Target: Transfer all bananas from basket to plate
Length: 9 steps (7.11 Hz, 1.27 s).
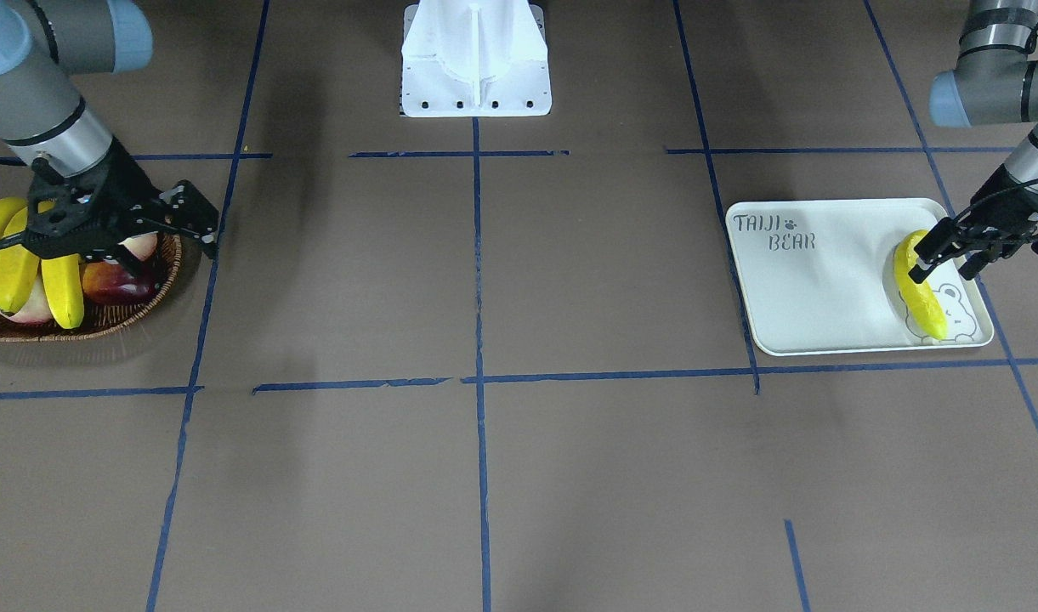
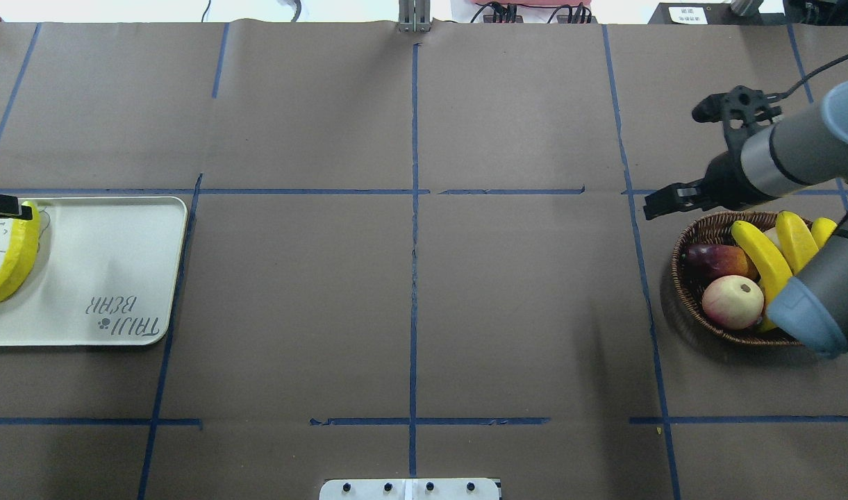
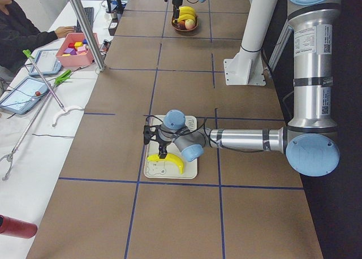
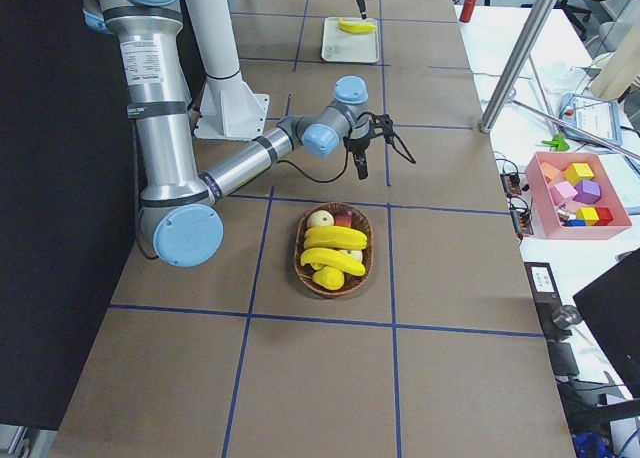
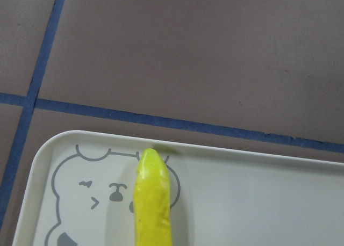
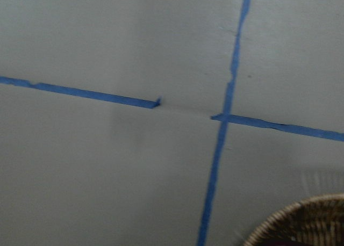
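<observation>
Overhead and front views from opposite sides, two end views, wrist cameras close to plate point(image 5: 258, 203) and basket point(image 6: 306, 222).

Grey tubular left arm point(image 3: 243, 139) and right arm point(image 4: 240, 163): pale blue joint caps, silver wrist bands, white labels. Black skeletal two-finger left gripper point(image 1: 941, 272), right gripper point(image 2: 674, 160); thin black cables. White bolted pedestal point(image 1: 476, 64).

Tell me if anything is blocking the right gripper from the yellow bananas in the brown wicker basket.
Nothing visible does. The three long yellow bananas lie uncovered on top of the other fruit in the oval brown wicker basket, and the open right gripper is just outside its rim.
</observation>
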### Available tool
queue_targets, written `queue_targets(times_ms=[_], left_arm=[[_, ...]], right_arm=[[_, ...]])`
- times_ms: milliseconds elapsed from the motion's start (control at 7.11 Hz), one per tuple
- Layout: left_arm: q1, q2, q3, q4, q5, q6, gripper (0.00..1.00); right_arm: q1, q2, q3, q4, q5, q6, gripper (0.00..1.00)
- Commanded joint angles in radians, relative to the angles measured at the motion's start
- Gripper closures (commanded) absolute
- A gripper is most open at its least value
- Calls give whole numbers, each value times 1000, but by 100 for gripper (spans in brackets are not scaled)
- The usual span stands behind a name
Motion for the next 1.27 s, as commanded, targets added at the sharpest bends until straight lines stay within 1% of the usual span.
queue_targets(times_ms=[0, 141, 422, 563, 703, 844, 985, 1125], left_arm=[[1, -7, -20, 14, 0, -40, 1], [1, -7, -22, 14, 0, -40, 1], [9, -7, -28, 13, 0, -43, 1], [22, -7, -29, 13, 1, -44, 1], [32, -8, -29, 13, 3, -44, 1], [39, -8, -28, 13, 6, -44, 1], [39, -8, -28, 13, 6, -43, 1], [39, -10, -28, 13, 6, -43, 1]], right_arm=[[108, -136, 33, 33, 56, -115, 0], [150, -190, 79, 8, 58, -117, 0], [161, -283, 81, -1, 44, -192, 1], [160, -301, 74, -3, 42, -188, 1], [158, -301, 58, -3, 45, -186, 7], [155, -292, 37, -3, 46, -184, 20], [152, -290, 25, -3, 53, -184, 28], [149, -292, 21, -4, 56, -187, 31]])
